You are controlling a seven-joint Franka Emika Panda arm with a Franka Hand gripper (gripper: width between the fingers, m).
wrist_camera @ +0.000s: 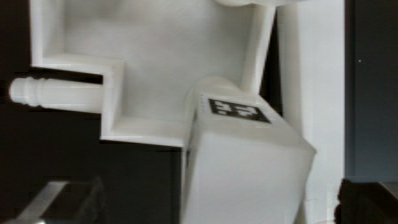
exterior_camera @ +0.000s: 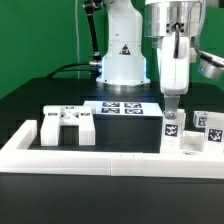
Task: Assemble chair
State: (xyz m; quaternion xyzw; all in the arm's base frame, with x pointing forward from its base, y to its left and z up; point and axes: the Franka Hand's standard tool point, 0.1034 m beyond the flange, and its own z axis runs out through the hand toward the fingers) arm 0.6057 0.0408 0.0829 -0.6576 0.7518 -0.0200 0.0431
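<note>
In the exterior view my gripper [exterior_camera: 171,112] hangs straight down over a small white tagged chair piece [exterior_camera: 170,129] near the white border wall. The wrist view shows that piece as a white block [wrist_camera: 249,170] with a black-and-white tag [wrist_camera: 235,110], standing between my gripper's [wrist_camera: 214,206] two spread fingers. A dark gap separates the block from one fingertip [wrist_camera: 68,204], so the jaws are open around it and do not clamp it. Beyond it lies a larger white chair part [wrist_camera: 143,50] with a round peg [wrist_camera: 45,92].
Two more tagged white pieces [exterior_camera: 198,121] [exterior_camera: 212,135] stand at the exterior view's right. A white bracket-like piece [exterior_camera: 66,126] sits at the left. The marker board [exterior_camera: 122,108] lies behind them. The low white border wall [exterior_camera: 100,157] runs along the front.
</note>
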